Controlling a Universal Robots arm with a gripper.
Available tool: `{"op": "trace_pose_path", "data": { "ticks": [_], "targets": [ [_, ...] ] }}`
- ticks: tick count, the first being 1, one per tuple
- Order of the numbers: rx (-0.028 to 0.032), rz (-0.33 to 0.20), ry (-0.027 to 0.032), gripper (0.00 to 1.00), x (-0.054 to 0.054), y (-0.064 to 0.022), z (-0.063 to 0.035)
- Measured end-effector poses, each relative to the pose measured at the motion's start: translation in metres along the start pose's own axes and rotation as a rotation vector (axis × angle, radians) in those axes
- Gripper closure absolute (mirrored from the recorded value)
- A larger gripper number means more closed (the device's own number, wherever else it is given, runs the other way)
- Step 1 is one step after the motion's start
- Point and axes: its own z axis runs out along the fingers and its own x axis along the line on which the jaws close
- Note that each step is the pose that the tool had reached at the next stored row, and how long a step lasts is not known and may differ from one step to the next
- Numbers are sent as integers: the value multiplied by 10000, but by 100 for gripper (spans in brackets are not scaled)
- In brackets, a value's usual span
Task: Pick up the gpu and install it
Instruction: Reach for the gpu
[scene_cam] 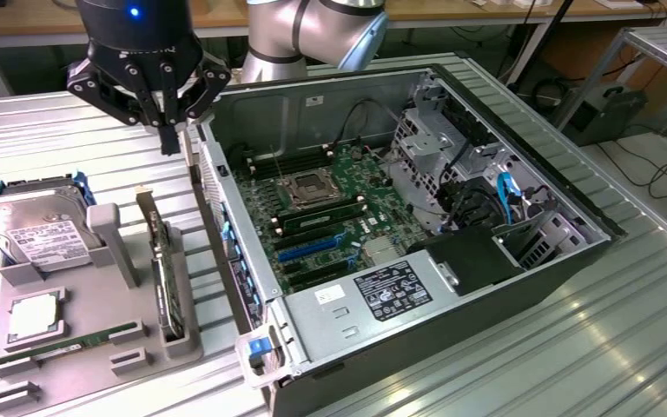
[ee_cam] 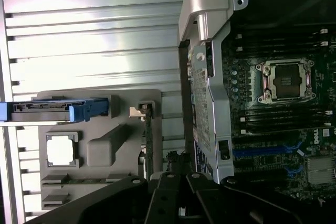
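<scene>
Ribbed metal bench [scene_cam: 32,122]. Approach step: gripper [scene_cam: 169,139] pressed shut, empty, hovering near racked gpu [scene_cam: 162,261]. For pickup: part jaws, line up along card.

Ribbed metal tabletop [scene_cam: 611,330] glints with light — behind it, a wooden bench [scene_cam: 21,19] and loose cables [scene_cam: 663,169].

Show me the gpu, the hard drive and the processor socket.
gpu [scene_cam: 164,282]: exterior view, on its upper edge.
hard drive [scene_cam: 35,234]: exterior view, on its white label.
processor socket [scene_cam: 310,188]: exterior view, on its middle.
</scene>
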Motion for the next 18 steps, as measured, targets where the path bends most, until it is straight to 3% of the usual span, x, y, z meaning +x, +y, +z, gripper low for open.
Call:
{"op": "trace_pose_path", "data": {
  "ticks": [18],
  "targets": [
    [1,0,0,89,-1,-47,2]
  ]
}}
